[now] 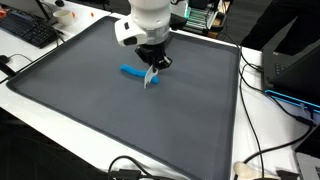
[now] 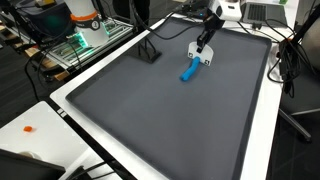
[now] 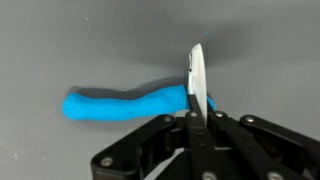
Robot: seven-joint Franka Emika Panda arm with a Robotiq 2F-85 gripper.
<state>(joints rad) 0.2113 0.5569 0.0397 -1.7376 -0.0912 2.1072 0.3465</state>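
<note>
Claw (image 3: 196, 113): mine, drawn narrow, both pads pinched on the flat faces of item 1's pale blade (image 3: 197, 72). The wrist view shows no gap between pad and blade. I judge the grip sits there because the thin blade, standing edge-up, slips between my pads more readily than the thicker roll would.

Item 1, pale blade and blue dough-like roll (image 3: 118, 104): the roll runs from my claw toward 9 o'clock in the wrist view, slightly curved. In both exterior views (image 1: 131, 71) (image 2: 187, 70) it lies low against the mat, the blade held upright across it.

Item 2, surface (image 1: 90, 115): a dark grey mat with a raised edge on a white tabletop. The tool sits just toward 12 o'clock of its middle in that exterior view, well apart from every edge.

Item 3, black stand (image 2: 148, 50): on the mat, near the tool but apart from it, at about 9 o'clock of it.

Item 4, keyboard (image 1: 30, 30): off the mat, at 10 o'clock.

Item 5, cables (image 1: 262, 150): looping along the white rim at 4 o'clock.

Item 6, small orange object (image 2: 29, 128): on the white rim at 8 o'clock, too small to identify.
</note>
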